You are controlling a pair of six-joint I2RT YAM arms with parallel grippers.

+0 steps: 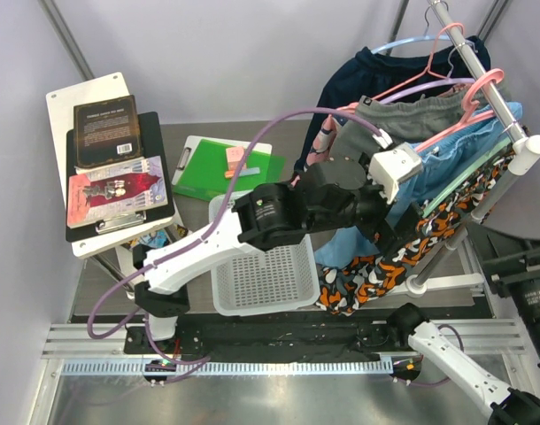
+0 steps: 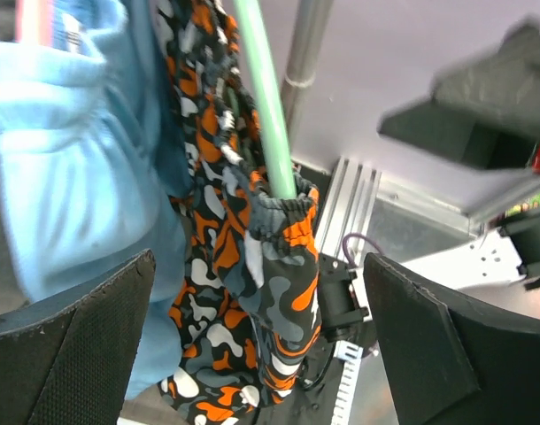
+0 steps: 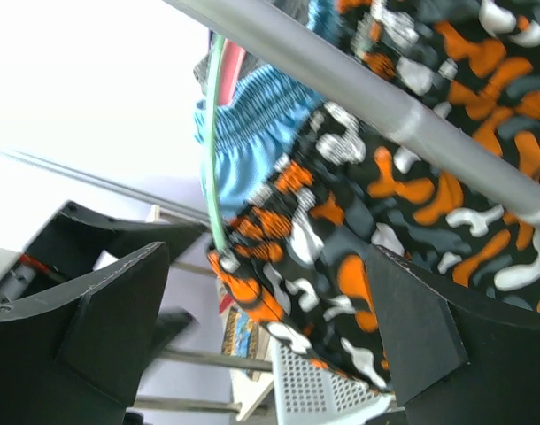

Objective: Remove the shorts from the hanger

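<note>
Two pairs: camouflage shorts (image 2: 252, 292) bunched on green hanger (image 2: 266, 106), blue shorts (image 2: 84, 177) beside.

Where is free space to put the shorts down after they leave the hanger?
Free: the white basket, nothing visible inside; the bare grey table between the green clipboard and the back wall. Crowded: the left, with stacked books; the right, where camouflage shorts and light blue shorts hang.

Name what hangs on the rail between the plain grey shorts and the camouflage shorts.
The light blue shorts hang there, between the grey shorts and the camouflage shorts. The top external view shows it.
</note>
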